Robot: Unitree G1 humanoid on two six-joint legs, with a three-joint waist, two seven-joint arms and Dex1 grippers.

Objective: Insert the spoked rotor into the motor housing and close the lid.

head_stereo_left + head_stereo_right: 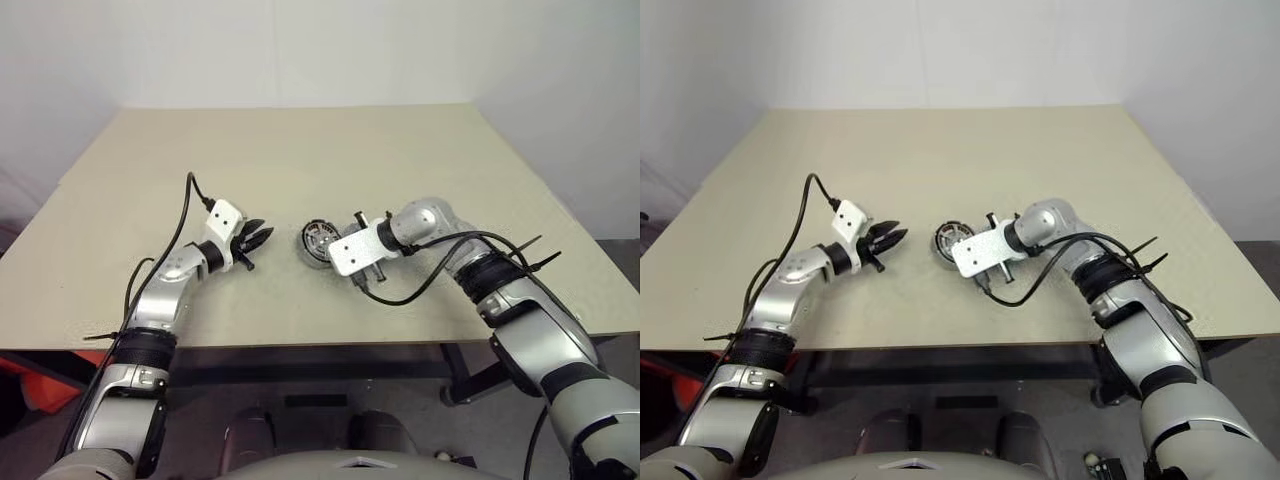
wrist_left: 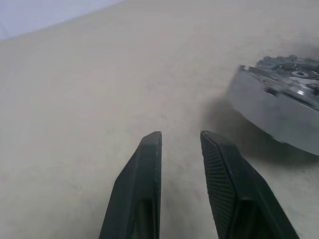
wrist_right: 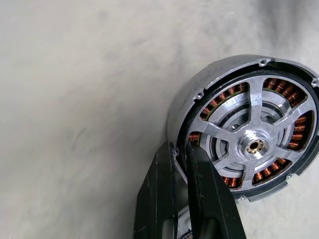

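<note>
The housing, with the rotor seated inside, is pinched at its rim by the right gripper over the table. It is judged heavy, stiff, slippery. The left gripper is slightly apart, empty.

Left gripper points level toward the right arm, fingers slightly parted, holding nothing. Right gripper angles downward to the left, jaws nearly closed.
</note>
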